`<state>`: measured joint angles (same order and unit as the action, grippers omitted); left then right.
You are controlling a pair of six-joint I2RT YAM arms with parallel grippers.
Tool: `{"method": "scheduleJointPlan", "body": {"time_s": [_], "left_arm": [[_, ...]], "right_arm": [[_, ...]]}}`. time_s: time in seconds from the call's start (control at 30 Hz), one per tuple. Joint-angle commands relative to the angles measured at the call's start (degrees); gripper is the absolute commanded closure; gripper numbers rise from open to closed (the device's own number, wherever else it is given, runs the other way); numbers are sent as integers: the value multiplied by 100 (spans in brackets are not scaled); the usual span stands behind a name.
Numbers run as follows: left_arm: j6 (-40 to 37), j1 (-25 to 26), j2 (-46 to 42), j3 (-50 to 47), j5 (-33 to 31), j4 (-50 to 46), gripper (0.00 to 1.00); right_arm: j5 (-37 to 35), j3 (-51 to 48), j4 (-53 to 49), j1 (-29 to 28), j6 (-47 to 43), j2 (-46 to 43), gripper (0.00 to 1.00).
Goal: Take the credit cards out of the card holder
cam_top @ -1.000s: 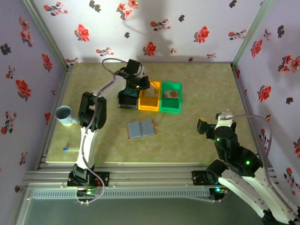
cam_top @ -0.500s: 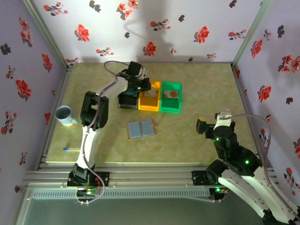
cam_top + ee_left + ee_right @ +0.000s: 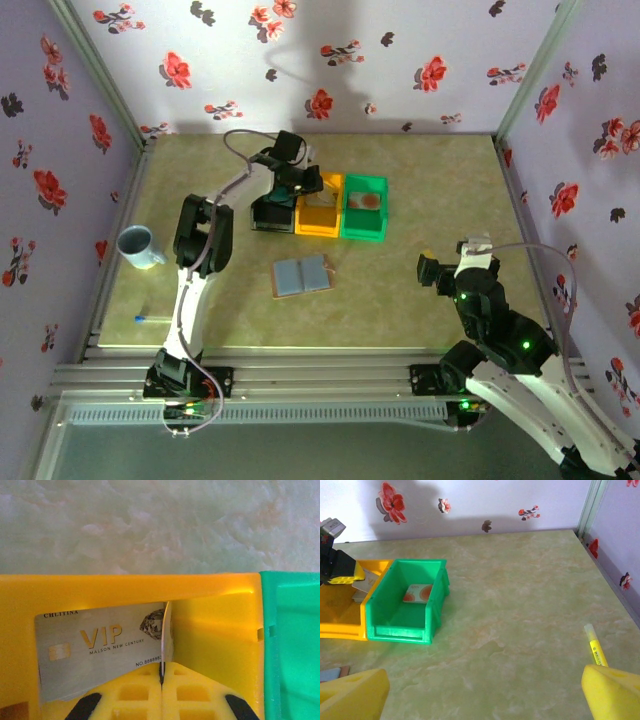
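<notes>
The card holder lies open on the table, blue-grey inside up; its corner also shows in the right wrist view. My left gripper hangs over the orange-yellow bin. It is shut on a thin credit card, seen edge-on. A silver VIP card lies in that bin. A pale card with orange-red spots lies in the green bin. My right gripper is open and holds nothing, well right of the holder.
A black bin stands left of the orange-yellow one. A blue mug sits near the left wall. A yellow highlighter lies by my right fingertip. Flowered walls close off the table on three sides.
The left arm's elbow has shifted slightly right while its gripper stays over the orange-yellow bin. The right arm has edged a little to the left.
</notes>
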<state>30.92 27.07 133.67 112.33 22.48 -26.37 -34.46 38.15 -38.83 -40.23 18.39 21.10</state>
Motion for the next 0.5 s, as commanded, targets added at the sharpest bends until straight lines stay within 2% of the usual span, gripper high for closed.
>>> {"method": "scheduleJointPlan", "body": {"time_s": [0.0, 0.47], "left_arm": [[-139, -9, 125, 227, -117, -236, 100], [-182, -30, 158, 324, -191, -359, 100]], "right_arm": [[9, -71, 148, 28, -108, 24, 1], [36, -76, 156, 26, -119, 42, 1]]}}
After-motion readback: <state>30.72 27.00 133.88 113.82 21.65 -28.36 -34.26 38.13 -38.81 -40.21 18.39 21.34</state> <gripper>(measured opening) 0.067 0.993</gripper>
